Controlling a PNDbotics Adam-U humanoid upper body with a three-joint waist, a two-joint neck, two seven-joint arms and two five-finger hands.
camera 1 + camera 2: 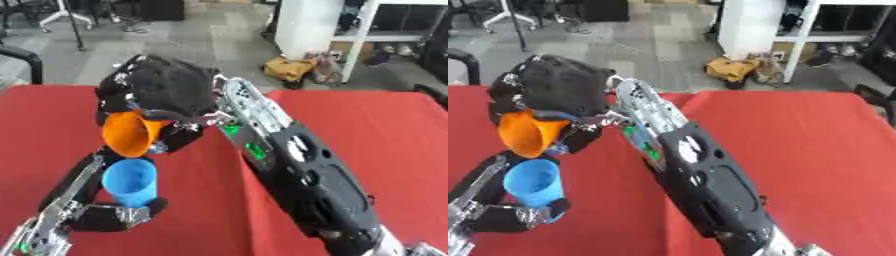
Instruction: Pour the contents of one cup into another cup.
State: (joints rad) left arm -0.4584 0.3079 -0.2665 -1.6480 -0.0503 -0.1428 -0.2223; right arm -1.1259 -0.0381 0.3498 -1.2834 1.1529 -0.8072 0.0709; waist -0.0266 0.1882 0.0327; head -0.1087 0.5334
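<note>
My right hand (166,90) is shut on an orange cup (131,133), held tipped over with its open mouth facing down and toward me. Directly beneath it is a blue cup (131,181), held upright above the red table (367,125). My left hand (109,215) is shut on the blue cup low down, its fingers curled round the base from the left and front. The orange cup's rim hangs just above the blue cup's rim. No contents can be seen inside either cup. My right forearm (306,175) crosses the middle of the view.
The red cloth stretches bare to the right. Beyond the table's far edge lie a grey floor, a white shelf unit (350,30), a yellow bag (287,69) and a black chair arm (26,57) at the left.
</note>
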